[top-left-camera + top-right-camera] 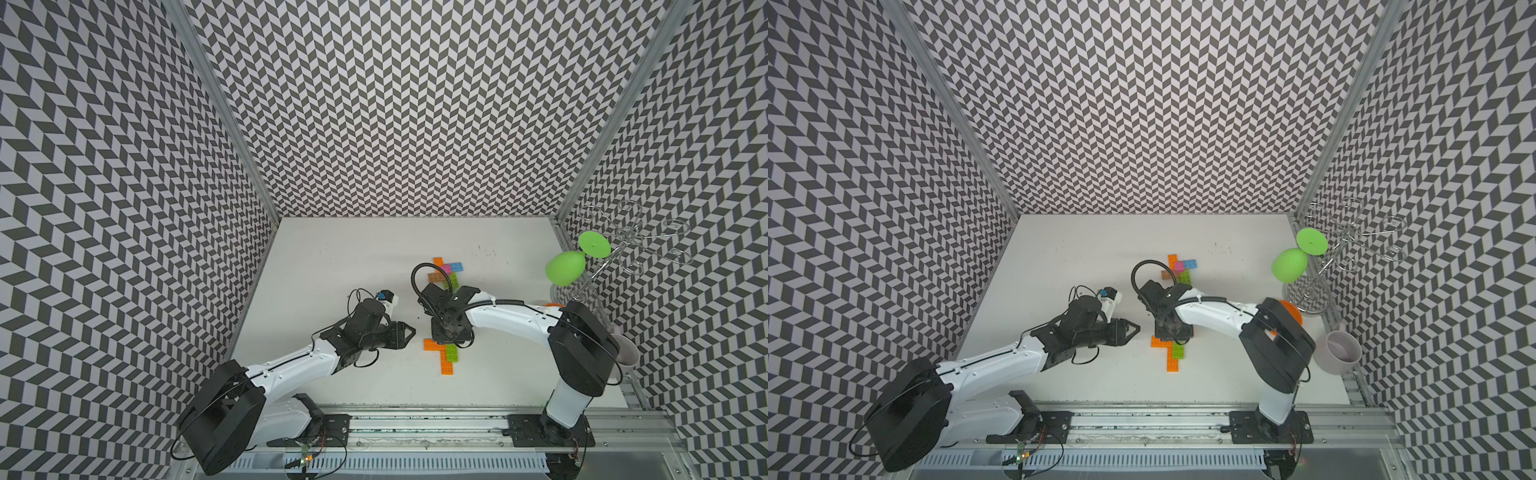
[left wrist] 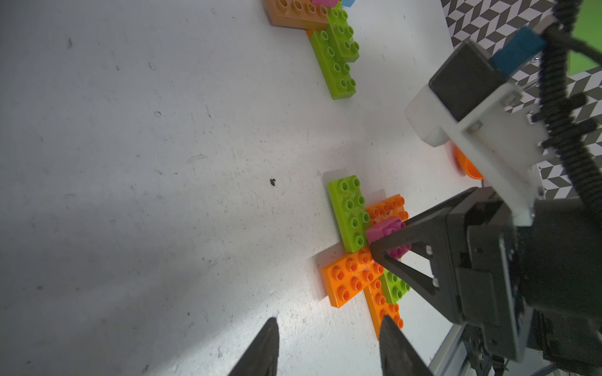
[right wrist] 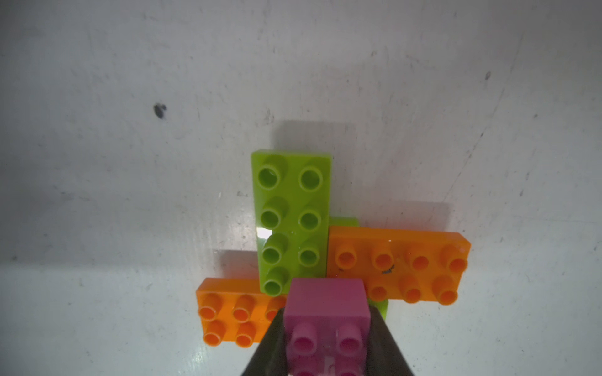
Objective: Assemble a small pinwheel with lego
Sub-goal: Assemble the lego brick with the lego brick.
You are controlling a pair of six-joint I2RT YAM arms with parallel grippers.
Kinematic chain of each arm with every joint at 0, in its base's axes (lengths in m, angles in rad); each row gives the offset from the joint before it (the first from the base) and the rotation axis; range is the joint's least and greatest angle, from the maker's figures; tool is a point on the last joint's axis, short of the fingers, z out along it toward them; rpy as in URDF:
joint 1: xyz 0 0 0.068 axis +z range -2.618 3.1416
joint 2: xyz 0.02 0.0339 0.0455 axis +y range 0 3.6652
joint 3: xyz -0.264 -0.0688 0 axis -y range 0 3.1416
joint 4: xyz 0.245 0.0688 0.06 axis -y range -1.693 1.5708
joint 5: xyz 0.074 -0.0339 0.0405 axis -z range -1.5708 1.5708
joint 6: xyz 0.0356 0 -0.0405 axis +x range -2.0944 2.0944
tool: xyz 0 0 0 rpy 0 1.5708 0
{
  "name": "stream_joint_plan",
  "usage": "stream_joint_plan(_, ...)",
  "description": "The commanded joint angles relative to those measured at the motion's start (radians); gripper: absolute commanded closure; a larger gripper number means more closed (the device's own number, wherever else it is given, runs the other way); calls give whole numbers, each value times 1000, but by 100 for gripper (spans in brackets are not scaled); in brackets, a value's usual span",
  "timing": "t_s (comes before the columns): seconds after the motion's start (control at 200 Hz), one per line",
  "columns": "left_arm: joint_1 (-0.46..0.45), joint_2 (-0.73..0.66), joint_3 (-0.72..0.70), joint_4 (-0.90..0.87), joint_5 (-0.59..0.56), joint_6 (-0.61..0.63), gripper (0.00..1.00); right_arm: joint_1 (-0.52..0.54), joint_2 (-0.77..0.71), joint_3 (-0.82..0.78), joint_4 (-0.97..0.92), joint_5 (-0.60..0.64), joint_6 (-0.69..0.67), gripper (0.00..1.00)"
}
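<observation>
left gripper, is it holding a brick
No, in the left wrist view the left gripper is open, with only table showing between its fingers.

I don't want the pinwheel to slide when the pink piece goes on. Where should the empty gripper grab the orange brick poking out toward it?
Probably its free end, pinched across the two long edges from above. The orange brick sits on another brick with its free end raised off the table, so its edges offer grip, and that end clears the right gripper holding the pink square.
</observation>
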Motion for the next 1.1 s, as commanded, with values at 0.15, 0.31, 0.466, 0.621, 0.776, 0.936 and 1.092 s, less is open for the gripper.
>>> stream_joint_plan(0.15,-4,-14,3,6,-11,18,50,-3,73,-26,15,-15,9,100)
stream_joint_plan(0.31,-3,-6,4,7,-8,20,50,-3,102,-43,-6,-27,-7,100)
stream_joint_plan(0.466,-2,-2,-1,12,-9,22,50,-2,155,-76,-3,-68,-44,100)
stream_joint_plan(0.621,-1,-6,-3,10,-8,23,50,1,177,-109,15,-98,-65,100)
stream_joint_plan(0.776,2,-11,-6,7,-9,23,50,0,143,-59,-16,-79,-63,98)
stream_joint_plan(0.936,4,-19,-6,6,-7,19,50,-1,125,12,-63,-58,-63,87)
stream_joint_plan(1.092,4,-32,-10,1,-11,19,50,0,104,47,-83,-49,-60,76)
